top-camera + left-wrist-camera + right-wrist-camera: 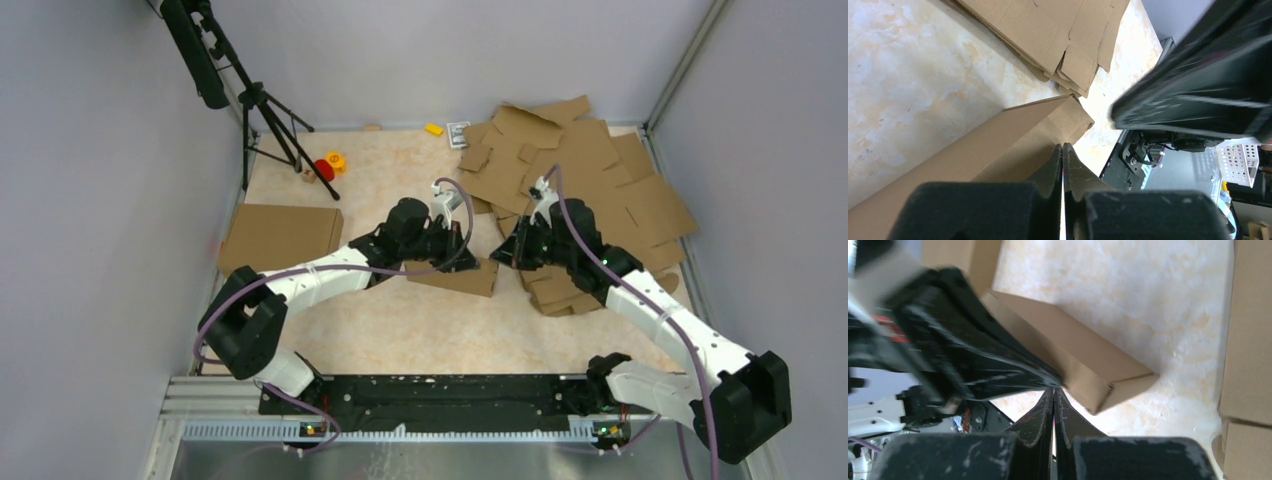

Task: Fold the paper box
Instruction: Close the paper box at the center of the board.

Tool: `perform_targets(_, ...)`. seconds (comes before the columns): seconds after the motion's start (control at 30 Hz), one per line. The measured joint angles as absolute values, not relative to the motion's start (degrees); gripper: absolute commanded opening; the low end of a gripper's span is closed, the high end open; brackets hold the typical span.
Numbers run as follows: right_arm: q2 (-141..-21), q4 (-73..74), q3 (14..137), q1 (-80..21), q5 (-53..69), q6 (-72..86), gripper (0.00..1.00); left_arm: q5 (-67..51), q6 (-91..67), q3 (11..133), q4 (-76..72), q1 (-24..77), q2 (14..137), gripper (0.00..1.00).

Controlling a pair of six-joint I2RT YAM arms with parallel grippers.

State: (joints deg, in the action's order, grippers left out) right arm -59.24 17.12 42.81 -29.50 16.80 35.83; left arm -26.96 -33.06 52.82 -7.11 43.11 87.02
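The paper box [455,277] is a closed, shallow brown cardboard box lying flat on the table between my two arms. My left gripper [465,243] is shut and empty, with its tips just above the box's far edge. In the left wrist view the shut tips [1062,146] sit over the box's top face [973,155]. My right gripper [503,252] is shut and empty, just right of the box's far right corner. In the right wrist view its tips [1053,389] lie close to the box's [1073,347] side, next to the blurred left arm.
A pile of flat cardboard blanks [590,190] covers the back right of the table, and shows in the left wrist view [1058,30] and right wrist view [1248,340]. Another closed brown box [282,236] lies at the left. A tripod [262,110] and small red [325,168] and yellow [434,129] items stand at the back.
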Motion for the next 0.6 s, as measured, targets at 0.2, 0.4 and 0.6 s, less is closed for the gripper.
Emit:
perform_targets(0.2, -57.4, 18.8, 50.7, -29.5, 16.8, 34.4, 0.00, -26.9, -33.1, 52.8, -9.0, 43.1, 87.8, 0.00)
perform_targets(0.4, -57.1, 15.4, 38.8, -29.3, 15.9, 34.8, 0.00, -26.5, -33.1, 52.8, -9.1, 43.1, 87.8, 0.00)
perform_targets(0.6, -60.5, 17.7, 34.6, -28.7, 15.5, 35.0, 0.00, -25.5, -32.9, 51.7, -7.8, 43.1, 87.9, 0.00)
